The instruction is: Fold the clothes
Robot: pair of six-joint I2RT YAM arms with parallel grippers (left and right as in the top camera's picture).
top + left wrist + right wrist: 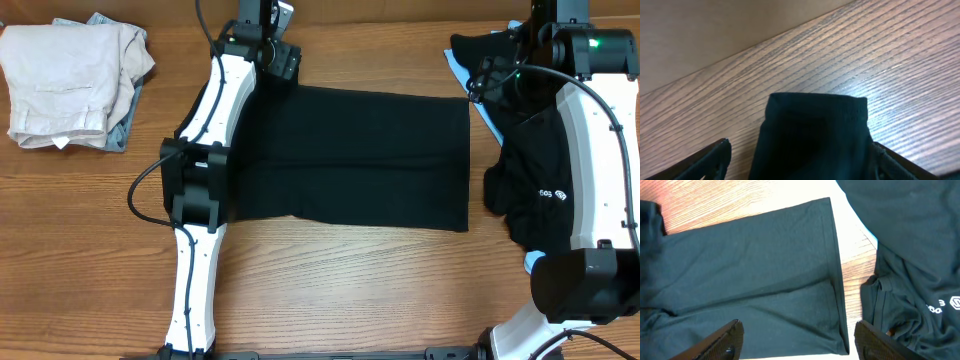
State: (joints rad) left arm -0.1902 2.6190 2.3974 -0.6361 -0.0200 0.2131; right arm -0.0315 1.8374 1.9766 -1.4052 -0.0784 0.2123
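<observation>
A black garment (360, 160) lies flat as a wide rectangle in the middle of the table. My left gripper (285, 62) is at its far left corner. In the left wrist view the gripper (800, 144) is open, with a narrow hemmed end of the black garment (815, 130) lying between its fingers on the wood. My right gripper (490, 70) is open near the garment's far right corner. In the right wrist view the gripper (799, 325) hovers above the garment's right edge (790, 265) and is empty.
A crumpled pile of black clothes (530, 190) with a small white logo lies at the right and also shows in the right wrist view (920, 280). A light blue cloth (462, 65) peeks out beneath it. A folded stack of beige clothes (70, 80) sits at the far left.
</observation>
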